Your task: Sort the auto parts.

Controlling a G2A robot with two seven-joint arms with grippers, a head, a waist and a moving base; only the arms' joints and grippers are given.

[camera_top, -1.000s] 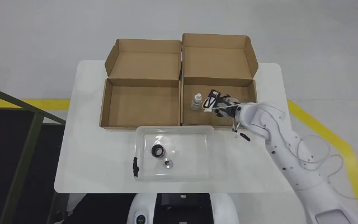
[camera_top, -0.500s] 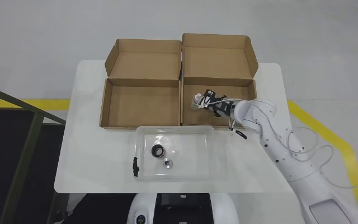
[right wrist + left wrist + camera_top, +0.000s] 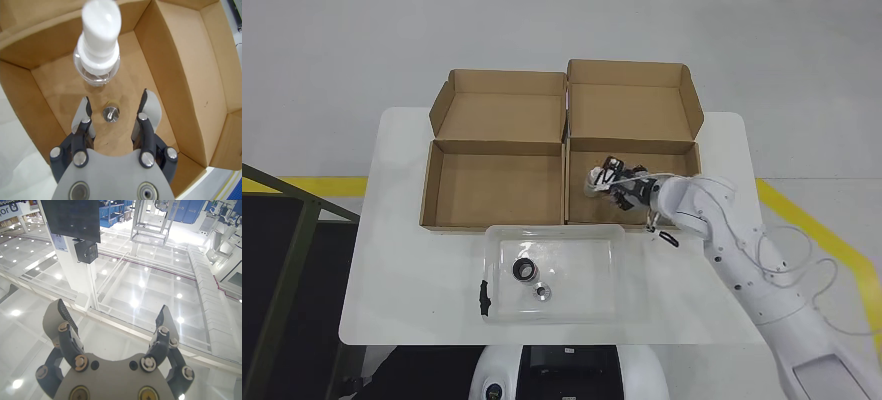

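Cardboard box lies under right gripper, fingers apart.

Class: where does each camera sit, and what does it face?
Top view: above the arms, down on the table; right arm shows.
Left wrist view: left wrist, facing a ceiling; open left gripper shows.
Right wrist view: right wrist, into a cardboard box; open right gripper shows.
Shared: top and right wrist views show that box and spray bottle.
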